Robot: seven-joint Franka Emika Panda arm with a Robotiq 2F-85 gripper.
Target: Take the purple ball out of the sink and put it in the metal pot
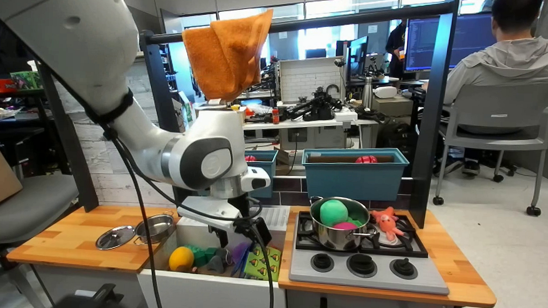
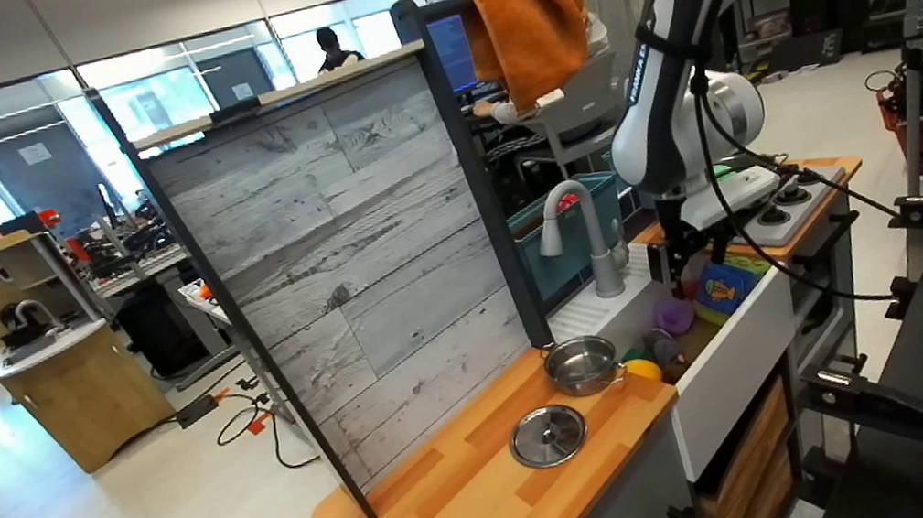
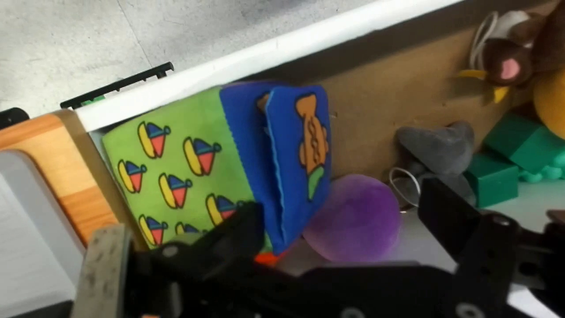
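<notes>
Fingers (image 3: pixel 445 215) wide apart, empty; the purple ball (image 3: pixel 354 219) lies below them. My grasp, lift and transfer to the metal pot (image 1: pixel 337 239) remain.

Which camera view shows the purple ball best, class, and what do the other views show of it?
The wrist view: there the purple ball appears large and mostly uncovered, beside the blue fabric. Both exterior views show it merely as a small purple patch inside the sink.

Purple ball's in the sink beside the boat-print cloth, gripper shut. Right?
Not shut: the wrist view shows the gripper open, its fingers well apart. The rest holds: the purple ball is in the sink beside the boat-print cloth.
</notes>
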